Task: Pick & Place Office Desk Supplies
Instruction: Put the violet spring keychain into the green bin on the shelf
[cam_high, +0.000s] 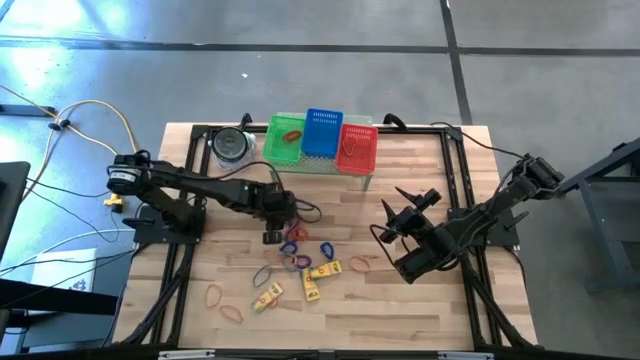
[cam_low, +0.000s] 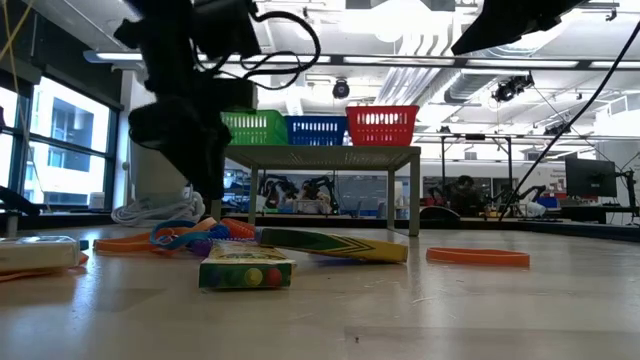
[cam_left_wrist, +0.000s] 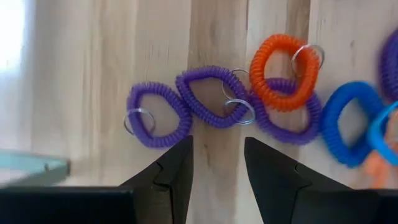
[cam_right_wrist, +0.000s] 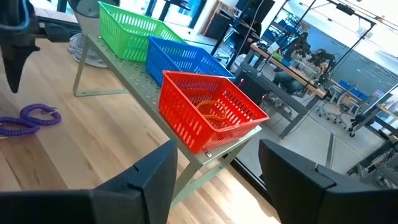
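Note:
The office desk supplies lie loose on the wooden table: purple coil loops (cam_left_wrist: 211, 98), an orange coil loop (cam_left_wrist: 285, 71), a blue coil loop (cam_left_wrist: 349, 123), yellow oblong pieces (cam_high: 323, 270) and thin orange bands (cam_high: 213, 295). My left gripper (cam_left_wrist: 217, 163) points steeply down, open, just above the table beside the purple loops; it shows in the high view too (cam_high: 272, 236). Over the table's right half, clear of everything, my right gripper (cam_right_wrist: 214, 180) hangs open with nothing between its fingers, facing the baskets.
A green basket (cam_high: 285, 140), a blue basket (cam_high: 322, 133) and a red basket (cam_high: 357, 146) stand in a row on a small shelf at the far edge; the green and red ones each hold an orange band. A round tin (cam_high: 232, 145) sits left of them.

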